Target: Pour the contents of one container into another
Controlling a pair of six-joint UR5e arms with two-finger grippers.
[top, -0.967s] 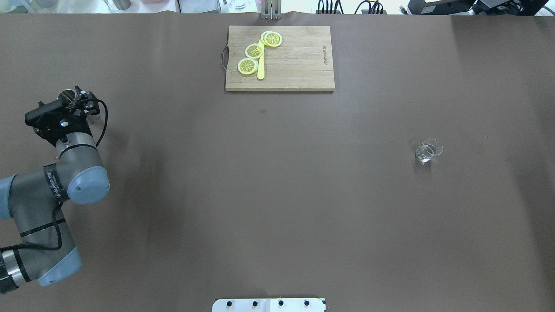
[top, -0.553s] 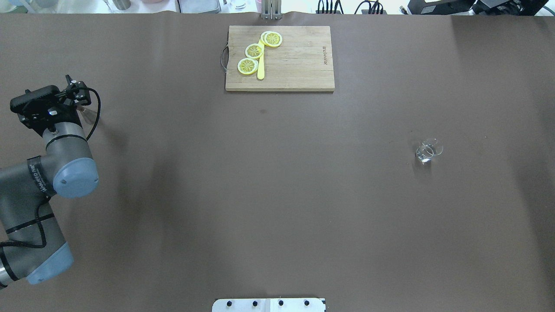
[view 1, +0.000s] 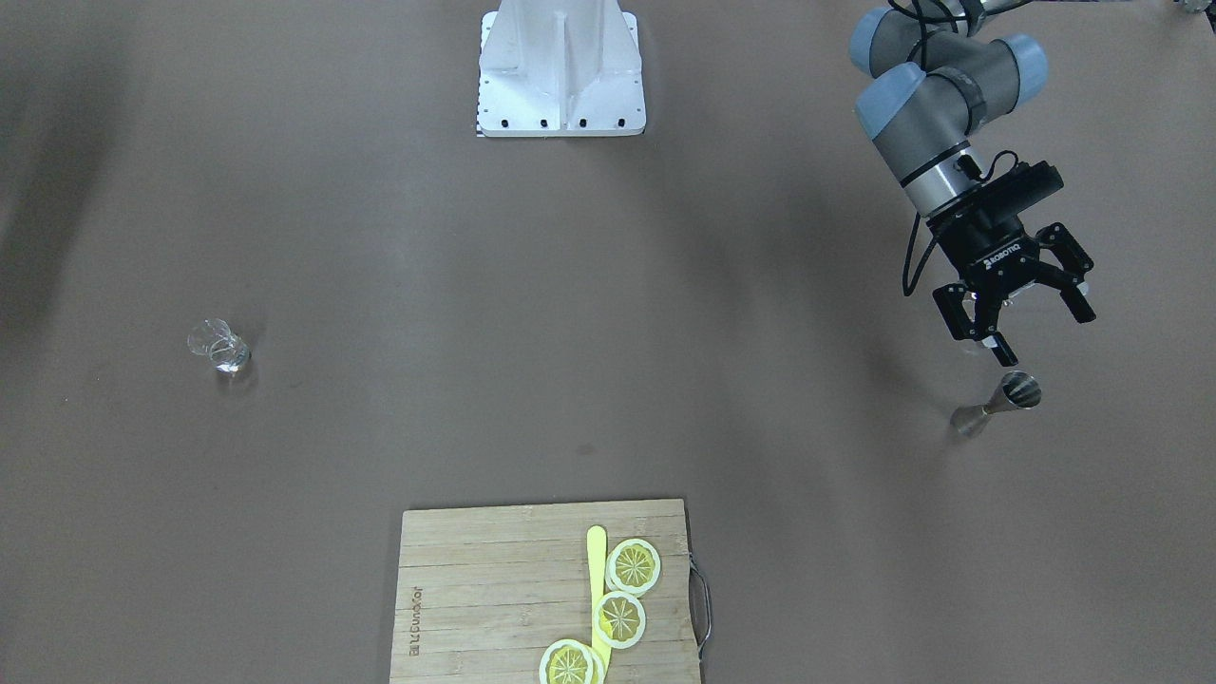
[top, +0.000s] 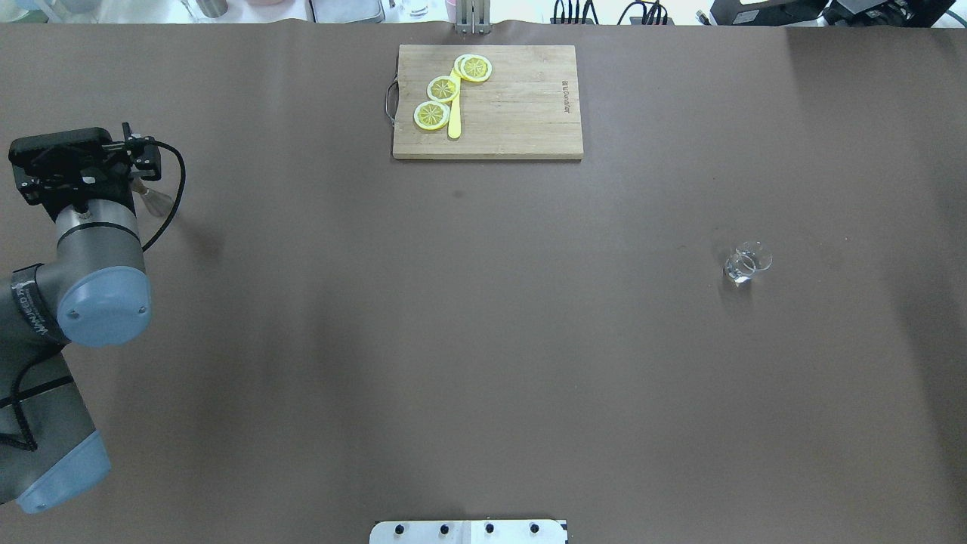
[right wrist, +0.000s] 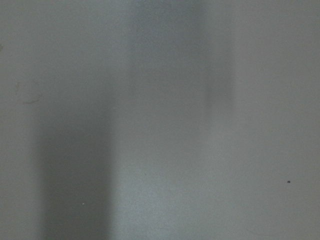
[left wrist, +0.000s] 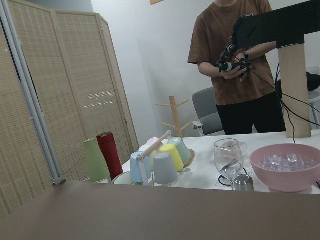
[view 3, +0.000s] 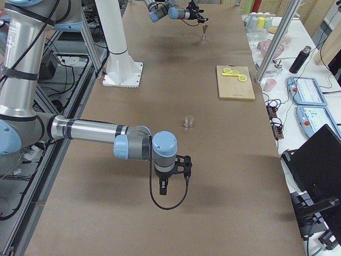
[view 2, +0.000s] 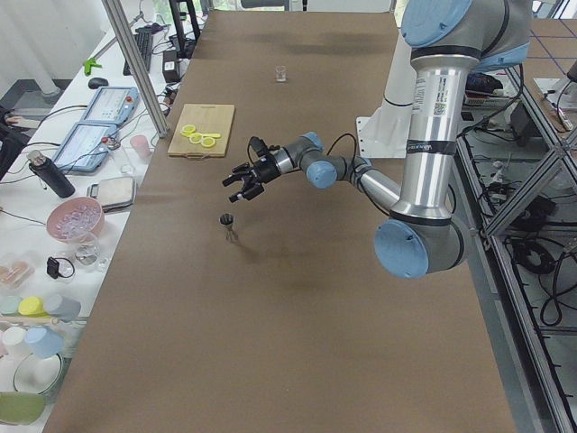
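Standing near the wide-spread, ROBOTIQ-marked left gripper (view 1: pixel 1042 334), the steel jigger (view 1: pixel 997 404) hides its contents. The right gripper's (view 3: pixel 164 188) spread cannot be told.

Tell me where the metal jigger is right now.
In the front-facing view the jigger stands at the right, on the robot's left side, just below the open left gripper, apart from it.

The brown bench (top: pixel 483 340) carries a wooden cutting board (top: pixel 514 113) at its far middle, a small clear glass (top: pixel 746 264) to the right, a metal jigger (view 1: pixel 997 401) standing far left, and the white robot base (top: pixel 468 531) at its near edge.
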